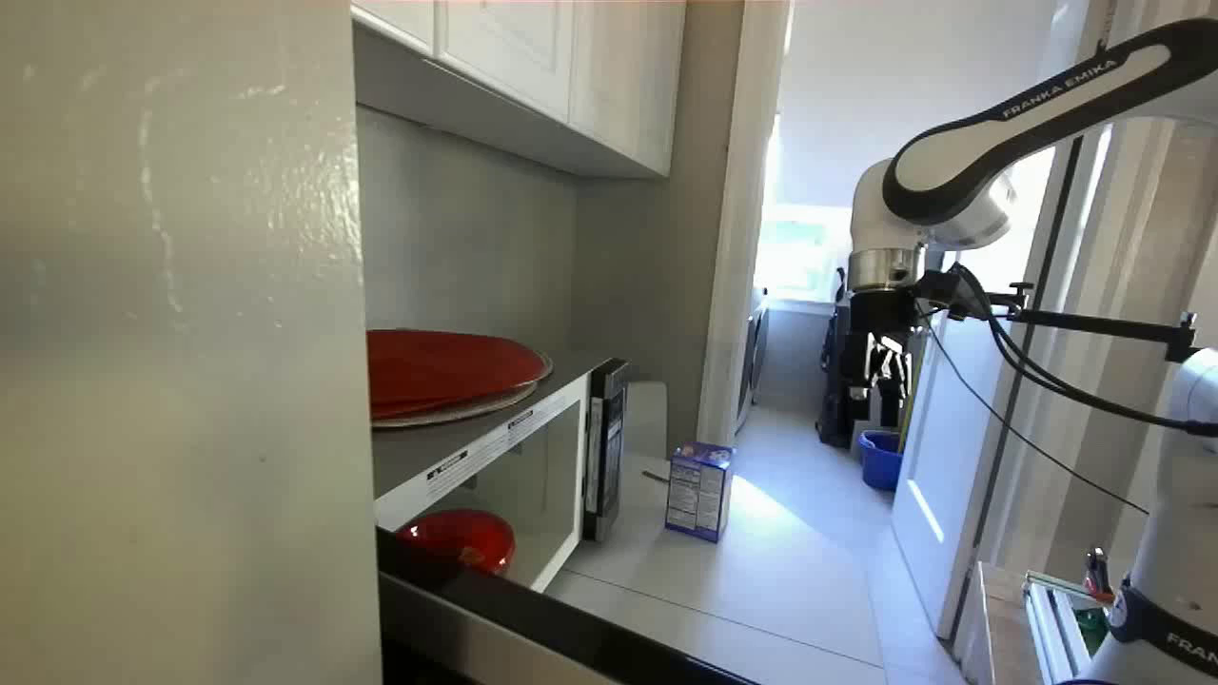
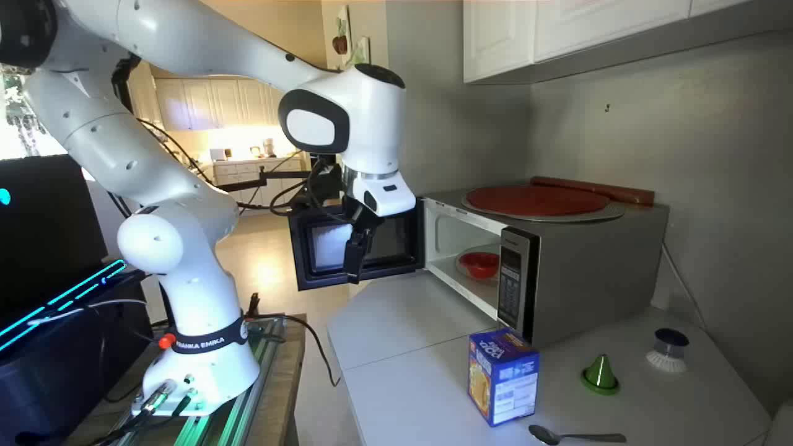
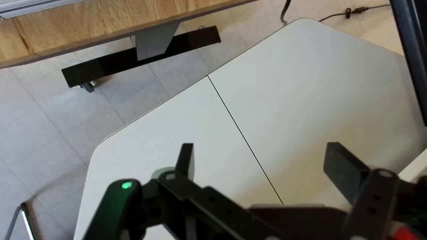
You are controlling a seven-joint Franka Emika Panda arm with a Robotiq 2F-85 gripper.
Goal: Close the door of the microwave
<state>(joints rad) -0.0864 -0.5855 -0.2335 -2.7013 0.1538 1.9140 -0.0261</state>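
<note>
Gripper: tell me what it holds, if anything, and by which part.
Nothing is held. In the wrist view the gripper stands open, its fingers apart, with white tabletop showing between them. The microwave door stands open, ungripped.

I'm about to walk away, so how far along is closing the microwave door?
Nothing of the closing looks done: the microwave door stands wide open. Nothing is in hand; the gripper is open and empty. Left: swinging the door shut over the exposed microwave cavity.
</note>
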